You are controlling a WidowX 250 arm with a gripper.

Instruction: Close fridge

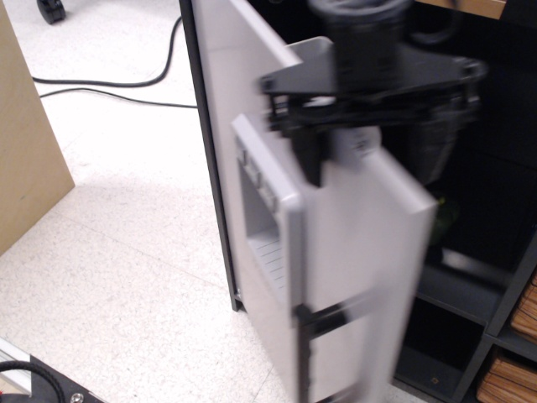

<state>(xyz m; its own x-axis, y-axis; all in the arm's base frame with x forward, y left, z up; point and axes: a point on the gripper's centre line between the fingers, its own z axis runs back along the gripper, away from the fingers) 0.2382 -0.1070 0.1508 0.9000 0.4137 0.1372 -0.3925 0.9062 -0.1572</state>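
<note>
In the single view, the gripper (369,155) straddles the top edge of the fridge (336,252) door at frame centre, apparently to swing it shut; blur hides whether the jaws clamp or stand apart.

One fridge (352,277) — one light grey door, one dispenser recess (262,243) on its left face, one black bar handle (323,323) low down. One gripper (369,143) (blurred) above, one tan wooden panel (25,159) far left, two black cables (109,84) on the floor — one caster wheel (50,10).
</note>
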